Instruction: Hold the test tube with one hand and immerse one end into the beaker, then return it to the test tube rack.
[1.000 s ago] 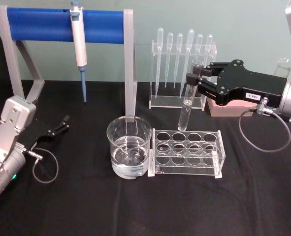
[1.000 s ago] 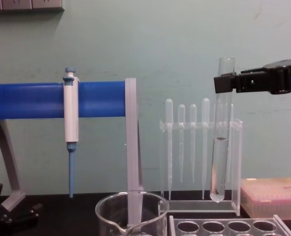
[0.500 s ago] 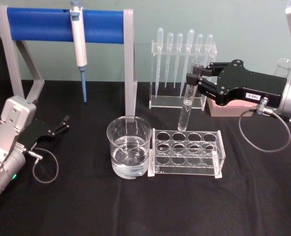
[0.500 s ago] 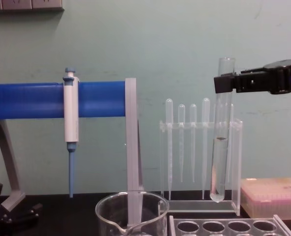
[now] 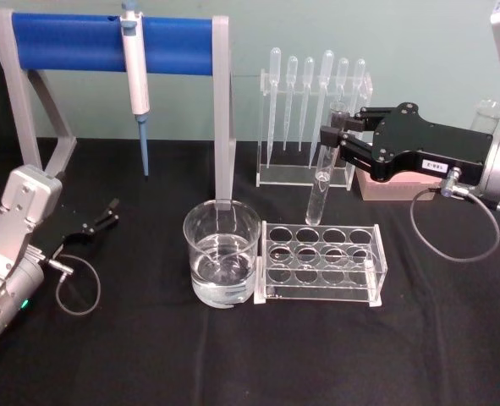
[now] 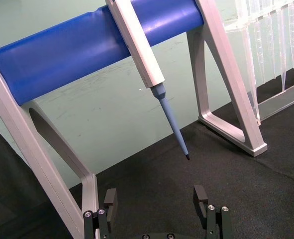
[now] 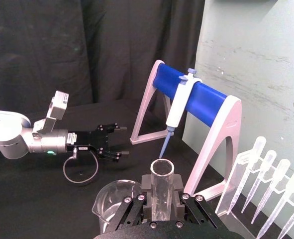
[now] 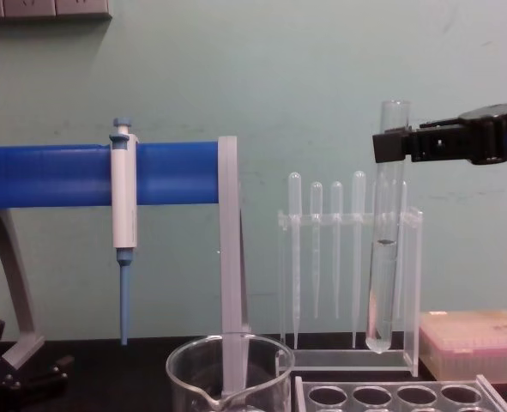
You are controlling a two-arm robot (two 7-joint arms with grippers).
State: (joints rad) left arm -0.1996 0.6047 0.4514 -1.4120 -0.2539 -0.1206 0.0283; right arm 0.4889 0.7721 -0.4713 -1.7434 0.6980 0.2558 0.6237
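- Under the right end effector (image 5: pixel 332 135), clenched on the test tube (image 5: pixel 320 182), sits the rack (image 5: pixel 321 262).
- Next, I think: carry it left over the beaker (image 5: pixel 222 254), then dip.
- Left end effector (image 5: pixel 106 213) rests far left, released.

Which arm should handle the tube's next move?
Right: the right gripper clamps the test tube upright, close to the rack and the beaker. The left gripper sits open, far off.

We log: light even and bright; shadows faint on the black cloth (image 5: pixel 233 355); small glints on the beaker (image 5: pixel 222 254) rim.
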